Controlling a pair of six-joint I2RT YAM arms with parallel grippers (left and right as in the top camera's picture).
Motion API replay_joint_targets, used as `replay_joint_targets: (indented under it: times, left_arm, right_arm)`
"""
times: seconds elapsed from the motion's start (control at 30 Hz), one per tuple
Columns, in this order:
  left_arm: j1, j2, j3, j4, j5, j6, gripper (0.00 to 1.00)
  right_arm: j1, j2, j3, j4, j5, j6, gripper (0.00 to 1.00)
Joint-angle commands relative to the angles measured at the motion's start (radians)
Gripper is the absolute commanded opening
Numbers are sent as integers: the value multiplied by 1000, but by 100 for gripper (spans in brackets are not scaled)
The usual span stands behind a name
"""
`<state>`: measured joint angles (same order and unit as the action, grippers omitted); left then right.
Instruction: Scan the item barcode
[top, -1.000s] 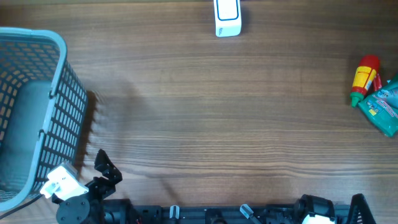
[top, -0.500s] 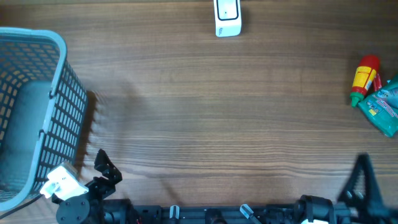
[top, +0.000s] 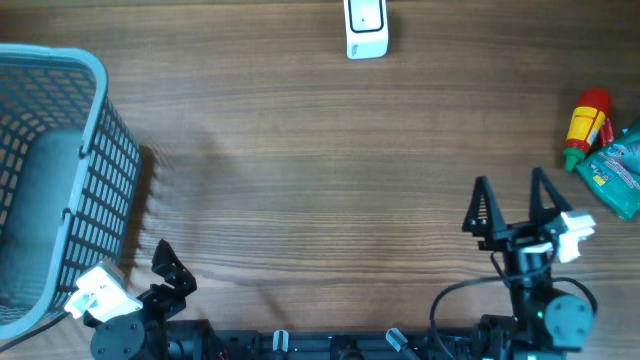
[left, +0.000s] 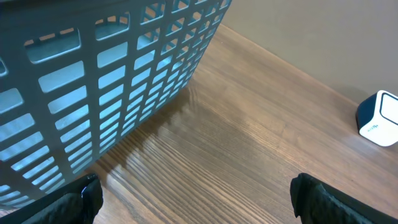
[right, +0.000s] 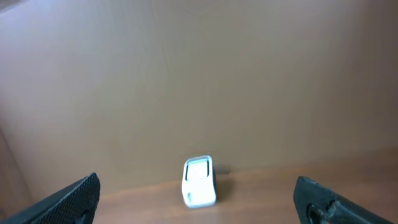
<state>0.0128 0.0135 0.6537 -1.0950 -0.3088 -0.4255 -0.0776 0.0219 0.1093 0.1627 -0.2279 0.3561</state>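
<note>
Your left pincer (left: 196, 198) and right pincer (top: 510, 192) both stand open, holding nothing. The red bottle (top: 586, 128), apparently touching a teal packet (top: 618, 172), lies on the surface (top: 320, 180) far right of the scanner (top: 366, 28).

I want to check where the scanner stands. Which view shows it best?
Right wrist: the scanner is whole and centred, facing the camera, though small. Overhead shows the scanner from above, cut by the top edge. Left wrist catches only part of the scanner at the right edge.
</note>
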Motion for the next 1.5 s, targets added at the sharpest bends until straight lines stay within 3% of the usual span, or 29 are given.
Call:
replay_joint_targets:
  times: [0.0, 0.2, 0.9, 1.0, 1.13, 1.3, 1.47]
  left_arm:
    - [-6, -7, 0, 4, 5, -9, 100]
    - [-6, -7, 0, 4, 5, -9, 100]
    - [-6, -9, -2, 16, 17, -15, 100]
    - [-15, -9, -41, 181, 103, -17, 100]
    - [-14, -9, -217, 510, 238, 152, 100]
    - [-18, -10, -458, 918, 313, 248, 100]
    - [-18, -10, -554, 900, 311, 354, 100]
  right_arm:
    - [15, -19, -77, 11, 29, 18, 100]
    - [15, -19, -104, -144, 29, 38, 100]
    - [14, -12, -104, -148, 29, 39, 100]
    - [14, -12, -104, -148, 29, 39, 100]
    - [14, -12, -104, -148, 29, 39, 100]
    - [14, -12, -104, -148, 29, 39, 100]
    - [14, -12, -104, -148, 29, 39, 100]
